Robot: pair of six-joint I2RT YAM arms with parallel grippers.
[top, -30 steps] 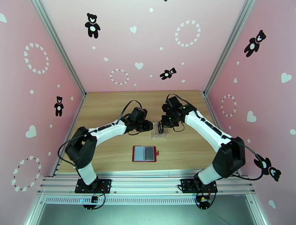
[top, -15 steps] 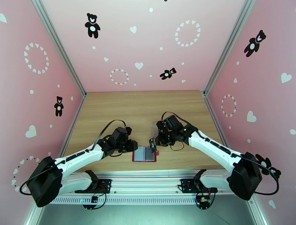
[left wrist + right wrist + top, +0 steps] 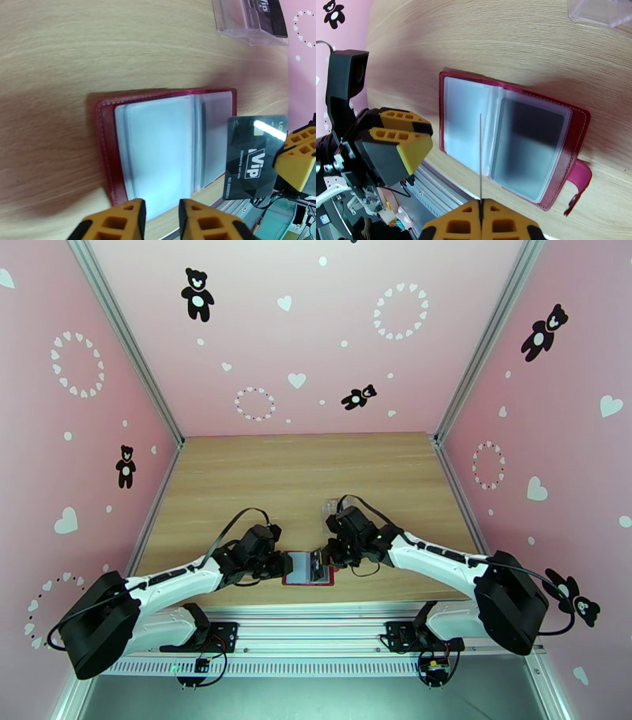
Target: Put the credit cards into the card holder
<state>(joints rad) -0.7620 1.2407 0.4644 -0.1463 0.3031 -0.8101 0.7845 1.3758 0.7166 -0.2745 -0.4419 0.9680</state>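
While the card holder [image 3: 308,568] lies open at the top view's lower middle, the left gripper [image 3: 282,565] and right gripper [image 3: 319,560] flank it. Left wrist view: its fingers stand slightly spread at the frame's bottom, empty. Right wrist view: fingers pinch a dark credit card [image 3: 480,158] edge-on over the holder.

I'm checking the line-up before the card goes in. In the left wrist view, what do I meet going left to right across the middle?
dark-red card holder → black VIP card → right gripper's yellow fingers
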